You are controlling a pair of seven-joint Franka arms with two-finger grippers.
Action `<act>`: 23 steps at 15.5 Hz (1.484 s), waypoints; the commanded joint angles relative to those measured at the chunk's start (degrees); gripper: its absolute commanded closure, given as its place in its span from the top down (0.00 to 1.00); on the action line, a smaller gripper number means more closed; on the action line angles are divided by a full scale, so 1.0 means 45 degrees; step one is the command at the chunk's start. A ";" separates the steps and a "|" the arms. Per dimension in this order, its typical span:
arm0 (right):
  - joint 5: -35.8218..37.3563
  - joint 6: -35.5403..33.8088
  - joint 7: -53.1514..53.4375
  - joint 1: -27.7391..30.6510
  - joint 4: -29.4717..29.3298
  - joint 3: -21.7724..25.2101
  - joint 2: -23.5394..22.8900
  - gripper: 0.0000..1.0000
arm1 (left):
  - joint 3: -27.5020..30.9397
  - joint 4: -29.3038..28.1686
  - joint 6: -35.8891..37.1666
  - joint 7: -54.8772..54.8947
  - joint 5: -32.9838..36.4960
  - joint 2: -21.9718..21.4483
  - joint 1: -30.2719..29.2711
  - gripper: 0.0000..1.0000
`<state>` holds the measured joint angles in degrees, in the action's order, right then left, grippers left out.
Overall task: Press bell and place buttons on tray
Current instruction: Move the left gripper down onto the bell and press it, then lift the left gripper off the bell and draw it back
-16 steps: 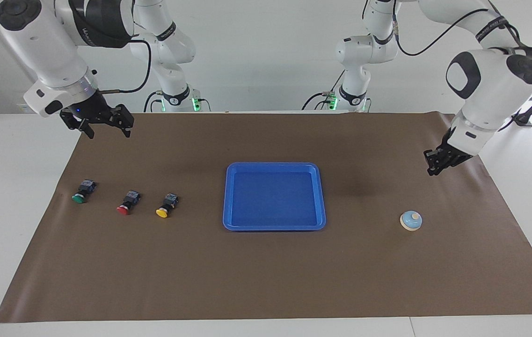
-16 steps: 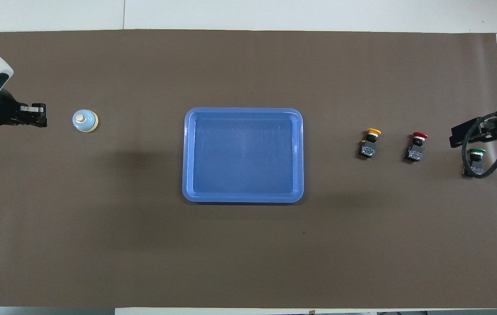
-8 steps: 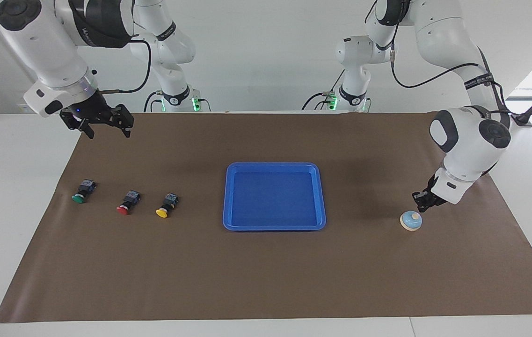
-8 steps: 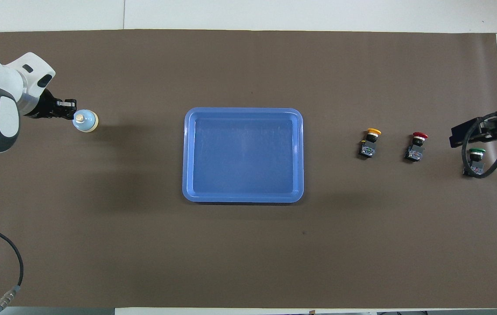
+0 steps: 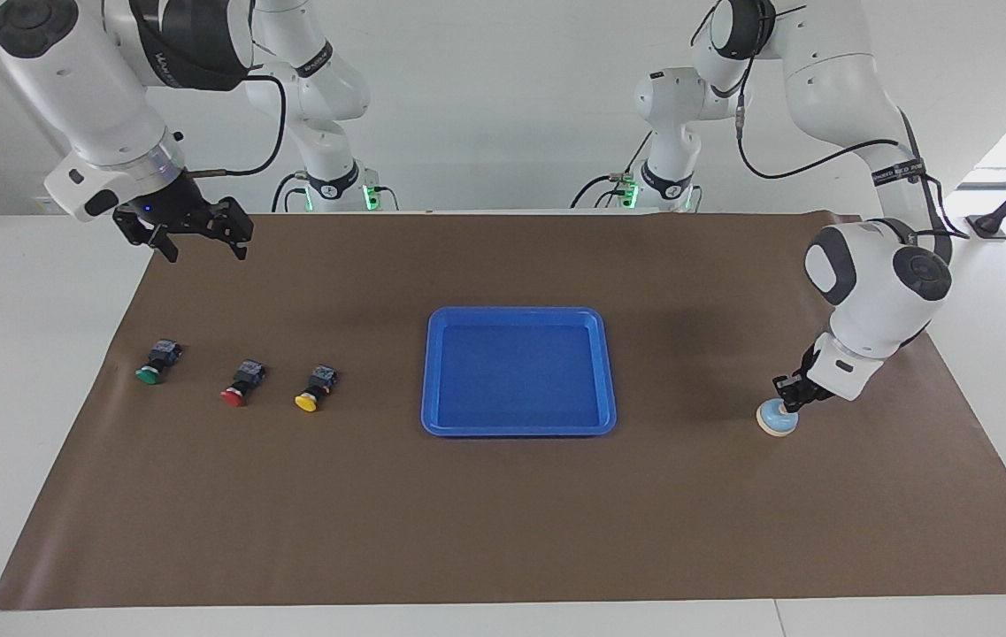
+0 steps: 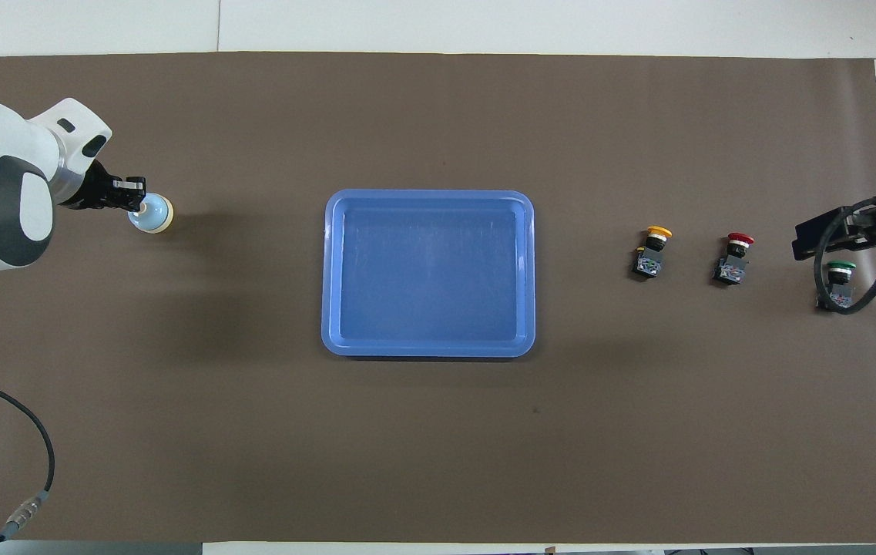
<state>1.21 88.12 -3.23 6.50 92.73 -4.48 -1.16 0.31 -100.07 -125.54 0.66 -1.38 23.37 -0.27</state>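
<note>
I have the left gripper (image 5: 787,395), fingertips clenched together and holding nothing, down on top of the bell (image 5: 777,421) at the left arm's end of the counter (image 5: 503,522). To ring it cleanly I want to push straight down on the knob with the closed tips, keep centred so the dome doesn't skid on the brown mat, then lift straight off.

The blue tray (image 5: 608,372) sits in the middle of the counter, nothing in it. Toward the right arm's end, the yellow button (image 5: 315,389), red button (image 5: 241,383) and green button (image 5: 156,362) lie in a row, apart from each other. The right gripper (image 5: 197,241) waits with its jaws spread wide, empty, over the mat near the robots.

A second ago my left gripper hung high, well clear of the bell; now it has come down onto it. Nothing else has shifted.
</note>
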 commanded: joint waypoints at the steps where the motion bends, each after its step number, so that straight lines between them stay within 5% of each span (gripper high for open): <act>1: 0.0063 -0.0032 -0.0260 0.0217 0.0175 -0.0137 0.0218 1.00 | 0.0067 -0.0807 -0.1239 -0.0341 0.0091 0.0002 0.0157 0.00; 8: 0.0063 -0.0032 -0.0260 0.0217 0.0175 -0.0137 0.0218 1.00 | 0.0107 -0.0167 -0.0057 -0.0303 0.0111 -0.0075 0.0176 0.00; 13: 0.0063 -0.0032 -0.0260 0.0217 0.0175 -0.0137 0.0218 1.00 | 0.0107 0.0070 0.2481 -0.0264 0.0111 -0.2063 0.0060 0.03; 19: 0.0063 -0.0032 -0.0260 0.0217 0.0175 -0.0137 0.0218 1.00 | 0.0126 0.0089 0.5197 -0.0322 0.0111 -0.4954 0.0001 0.96; 23: 0.0063 -0.0032 -0.0260 0.0217 0.0175 -0.0137 0.0218 1.00 | 0.0146 0.0089 0.6177 -0.0322 0.0111 -0.6031 -0.0077 1.00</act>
<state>1.21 88.12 -3.23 6.50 92.73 -4.48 -1.16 0.89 -97.93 -99.11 -0.11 -1.38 -1.18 -0.35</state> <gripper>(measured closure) 0.000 0.189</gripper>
